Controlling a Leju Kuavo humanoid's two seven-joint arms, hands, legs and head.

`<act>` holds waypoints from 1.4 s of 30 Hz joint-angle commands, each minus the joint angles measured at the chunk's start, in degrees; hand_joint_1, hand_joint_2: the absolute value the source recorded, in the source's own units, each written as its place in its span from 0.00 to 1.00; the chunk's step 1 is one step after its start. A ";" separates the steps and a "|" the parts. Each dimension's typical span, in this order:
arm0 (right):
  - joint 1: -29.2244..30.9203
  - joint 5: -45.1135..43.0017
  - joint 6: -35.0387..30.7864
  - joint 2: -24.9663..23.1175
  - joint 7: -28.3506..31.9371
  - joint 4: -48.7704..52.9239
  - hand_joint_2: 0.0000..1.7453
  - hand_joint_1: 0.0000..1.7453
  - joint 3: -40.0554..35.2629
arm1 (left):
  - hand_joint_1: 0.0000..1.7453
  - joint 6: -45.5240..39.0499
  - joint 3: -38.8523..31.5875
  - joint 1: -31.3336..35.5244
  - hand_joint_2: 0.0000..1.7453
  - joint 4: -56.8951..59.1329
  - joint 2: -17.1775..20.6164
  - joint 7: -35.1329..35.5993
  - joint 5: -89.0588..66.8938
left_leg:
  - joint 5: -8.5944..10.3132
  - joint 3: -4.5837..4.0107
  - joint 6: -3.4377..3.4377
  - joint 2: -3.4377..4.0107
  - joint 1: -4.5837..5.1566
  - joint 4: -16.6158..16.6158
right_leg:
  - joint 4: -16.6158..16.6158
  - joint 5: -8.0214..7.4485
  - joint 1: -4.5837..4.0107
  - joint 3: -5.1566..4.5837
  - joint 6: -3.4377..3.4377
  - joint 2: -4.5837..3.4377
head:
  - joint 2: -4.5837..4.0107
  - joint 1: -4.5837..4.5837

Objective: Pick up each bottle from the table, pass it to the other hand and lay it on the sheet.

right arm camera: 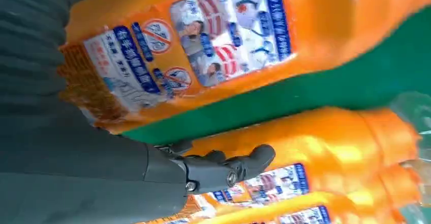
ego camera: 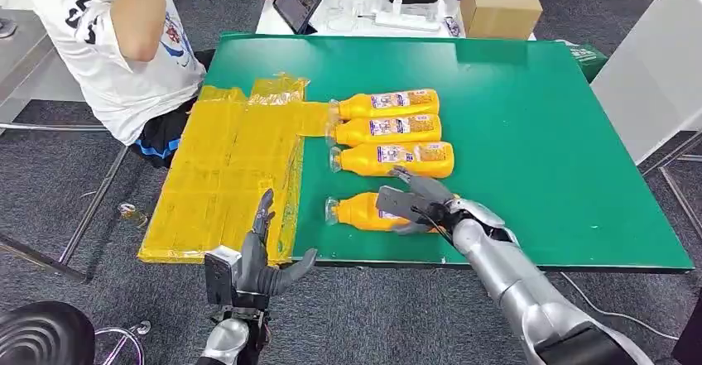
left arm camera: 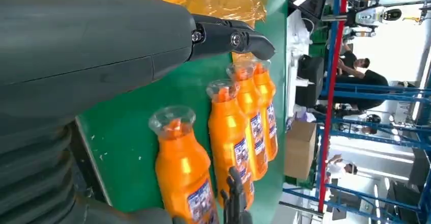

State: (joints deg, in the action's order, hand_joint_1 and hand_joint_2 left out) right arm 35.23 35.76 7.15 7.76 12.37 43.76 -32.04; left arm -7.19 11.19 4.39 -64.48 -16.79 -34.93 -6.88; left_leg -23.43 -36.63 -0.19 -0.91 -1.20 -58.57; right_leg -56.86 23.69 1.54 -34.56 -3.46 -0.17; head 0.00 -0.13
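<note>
Presently the right hand (ego camera: pixel 418 204) lies spread over the nearest orange plastic juice bottle (ego camera: pixel 358 212), fingers apart and not clasped round it, seemingly poised for the pick; whether it touches cannot be told. The left hand (ego camera: pixel 258 259) waits released, holding nothing, at the table's near edge beside the crinkled yellow plastic sheet (ego camera: pixel 225 175), placed to receive the pass. Three more orange bottles (ego camera: pixel 389 131) lie in a row on the green table top (ego camera: pixel 538 133); a person in a white shirt (ego camera: pixel 124 42) sits beyond the sheet.

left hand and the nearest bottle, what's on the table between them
Nothing but bare green table and the sheet edge separates the left hand from the nearest bottle, seen in the head view.
</note>
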 commanded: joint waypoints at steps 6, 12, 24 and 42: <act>1.06 -0.82 1.35 3.96 -1.81 -6.34 1.00 0.00 -7.92 | 0.00 0.21 -0.93 2.45 1.00 4.82 -0.49 0.01 0.19 | -0.02 0.20 0.06 -0.07 0.00 0.04 | 0.07 0.05 -0.03 0.24 0.10 0.13 | 0.00 -0.02; 1.58 -1.95 3.92 6.20 -2.91 -6.70 1.00 0.00 -10.49 | 0.00 0.26 -0.64 2.81 1.00 5.51 -0.45 0.22 0.37 | -0.04 0.39 0.10 -0.11 -0.05 0.07 | 0.15 0.06 -0.10 0.46 0.19 0.21 | 0.00 0.00; 1.77 -2.59 4.92 7.40 -3.23 -6.02 1.00 0.00 -11.61 | 0.00 0.27 -0.54 2.85 1.00 5.66 -0.40 0.23 0.43 | -0.03 0.52 0.05 -0.02 -0.02 0.03 | 0.09 0.02 -0.05 0.54 0.10 0.08 | 0.00 0.00; -1.13 -5.03 1.27 6.72 -4.90 -6.16 1.00 1.00 -12.93 | 0.00 0.17 0.27 3.25 1.00 6.57 -0.65 0.53 0.77 | -0.04 0.61 0.05 0.03 -0.06 0.05 | 0.13 0.00 -0.09 0.60 0.12 0.04 | 0.00 -0.02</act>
State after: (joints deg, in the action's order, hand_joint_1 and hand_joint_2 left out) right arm 37.37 31.10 13.21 17.07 8.33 41.44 -43.01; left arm -6.99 10.86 5.49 -61.48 -17.16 -34.86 -6.41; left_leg -23.47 -36.16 -0.17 -0.87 -1.20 -58.58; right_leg -56.84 23.69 1.53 -34.14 -3.47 -0.21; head 0.00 -0.15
